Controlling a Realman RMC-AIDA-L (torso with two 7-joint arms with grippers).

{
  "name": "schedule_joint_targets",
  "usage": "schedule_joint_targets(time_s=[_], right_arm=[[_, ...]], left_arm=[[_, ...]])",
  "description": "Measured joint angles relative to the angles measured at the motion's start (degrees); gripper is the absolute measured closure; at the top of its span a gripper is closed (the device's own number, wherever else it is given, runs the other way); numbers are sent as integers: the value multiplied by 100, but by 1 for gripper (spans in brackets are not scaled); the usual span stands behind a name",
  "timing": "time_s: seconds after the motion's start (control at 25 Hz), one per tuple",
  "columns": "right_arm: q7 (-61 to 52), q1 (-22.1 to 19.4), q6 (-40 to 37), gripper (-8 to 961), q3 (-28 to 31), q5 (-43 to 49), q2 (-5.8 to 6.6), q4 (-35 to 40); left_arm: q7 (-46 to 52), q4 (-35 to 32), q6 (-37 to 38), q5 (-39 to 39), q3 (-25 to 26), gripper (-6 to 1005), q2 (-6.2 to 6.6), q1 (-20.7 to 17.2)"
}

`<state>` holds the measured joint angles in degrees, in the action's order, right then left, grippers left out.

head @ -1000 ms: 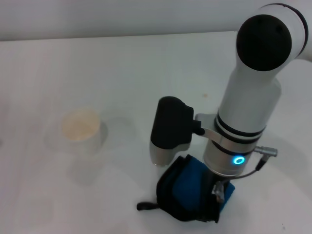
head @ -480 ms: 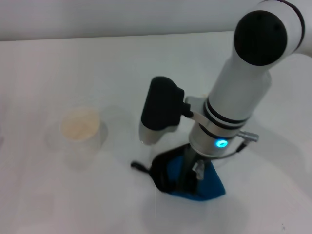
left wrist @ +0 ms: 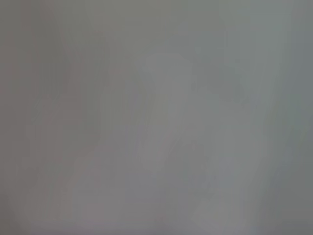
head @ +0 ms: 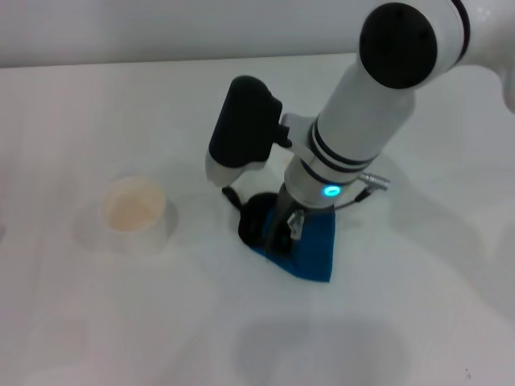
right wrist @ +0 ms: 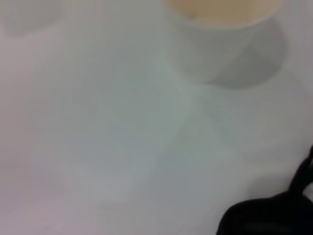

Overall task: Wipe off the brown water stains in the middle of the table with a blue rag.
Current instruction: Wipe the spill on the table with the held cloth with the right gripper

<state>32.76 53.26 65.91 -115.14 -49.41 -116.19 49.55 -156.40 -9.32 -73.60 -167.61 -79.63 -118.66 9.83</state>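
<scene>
Right hand (head: 282,233) presses the blue rag (head: 310,245) onto the bench (head: 121,322); whether its fingers are closed, we cannot tell. Cloth soft, light; we judge top-centre grip best.

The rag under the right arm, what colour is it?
The blue rag is bright blue with black edging, clearest in the head view.

White table (head: 121,322): paper cup (head: 135,213) on left, blue rag (head: 310,245) mid-table.
</scene>
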Motion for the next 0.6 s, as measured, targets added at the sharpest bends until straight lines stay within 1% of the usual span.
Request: schedule_joint_targets(time_s=[0.6], right_arm=[[72, 925, -1322, 889, 68, 3, 38, -1875]], left_arm=[[12, 0, 5, 0, -17, 122, -8, 48]])
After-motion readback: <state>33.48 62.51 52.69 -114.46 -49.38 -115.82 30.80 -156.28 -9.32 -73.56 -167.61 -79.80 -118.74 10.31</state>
